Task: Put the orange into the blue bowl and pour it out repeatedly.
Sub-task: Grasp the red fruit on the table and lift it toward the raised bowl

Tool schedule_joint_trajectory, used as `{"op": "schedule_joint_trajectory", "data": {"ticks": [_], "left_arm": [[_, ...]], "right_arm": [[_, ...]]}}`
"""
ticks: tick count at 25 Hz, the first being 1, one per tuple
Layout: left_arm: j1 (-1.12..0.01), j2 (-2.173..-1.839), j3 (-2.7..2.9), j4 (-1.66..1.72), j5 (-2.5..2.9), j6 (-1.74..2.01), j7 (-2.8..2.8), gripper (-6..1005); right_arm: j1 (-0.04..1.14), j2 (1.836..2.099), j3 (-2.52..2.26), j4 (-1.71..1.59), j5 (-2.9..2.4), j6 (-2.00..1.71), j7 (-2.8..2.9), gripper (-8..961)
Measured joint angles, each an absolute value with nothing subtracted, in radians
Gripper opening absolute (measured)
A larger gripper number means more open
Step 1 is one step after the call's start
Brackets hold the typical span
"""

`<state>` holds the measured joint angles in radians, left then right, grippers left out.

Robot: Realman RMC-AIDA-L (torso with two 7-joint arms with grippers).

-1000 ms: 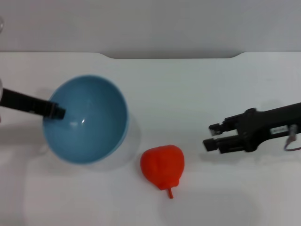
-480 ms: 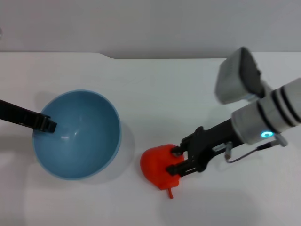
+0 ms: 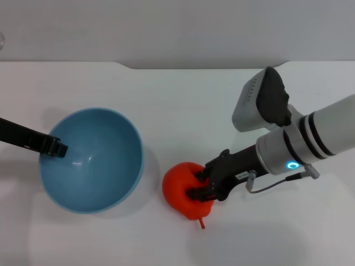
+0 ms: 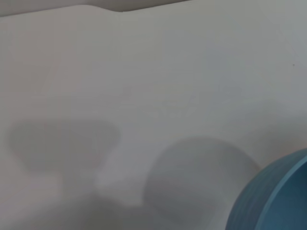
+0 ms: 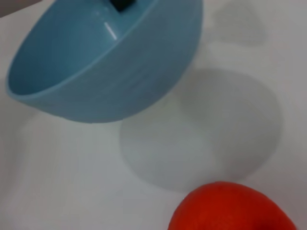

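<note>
Red-orange fruit (image 3: 180, 188), stem toward robot, right pincer (image 3: 201, 185) gripping

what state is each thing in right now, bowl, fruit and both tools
glossy light-blue round bowl: empty, lifted and tilted above the white table, held at its rim
bright red-orange roundish fruit: outside the bowl, on the table, gripped
left tool: shut on the bowl rim
right tool: closed around the fruit, beside the bowl
</note>
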<state>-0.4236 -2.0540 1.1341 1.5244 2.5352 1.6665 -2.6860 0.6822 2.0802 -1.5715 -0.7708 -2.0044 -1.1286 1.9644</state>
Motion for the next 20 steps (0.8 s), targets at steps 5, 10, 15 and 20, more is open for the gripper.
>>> {"op": "schedule_joint_trajectory", "data": {"ticks": [5,10,15,20], "left_arm": [[-0.428,-2.054,1.143,1.522,2.543,1.665,-2.684,-1],[-0.431,-2.054,1.157,1.519,2.544,1.664,-2.683,0],[-0.434,-2.054,1.187,1.517,2.545,1.663,-2.683,0],[-0.451,-2.055,1.237,1.506,2.545,1.653,-2.689,-1]], "right_arm": [[0.656,2.077,-1.561,-0.785,-1.993,-1.145,1.966,364],[0.631,2.073,-1.536,-0.807,-1.973,-1.165,1.966,195],[0.558,2.068,-1.403,-0.884,-1.973,-1.224,1.959,80],[0.461,2.066,-1.297,-1.035,-1.980,-1.290,1.948,59]]}}
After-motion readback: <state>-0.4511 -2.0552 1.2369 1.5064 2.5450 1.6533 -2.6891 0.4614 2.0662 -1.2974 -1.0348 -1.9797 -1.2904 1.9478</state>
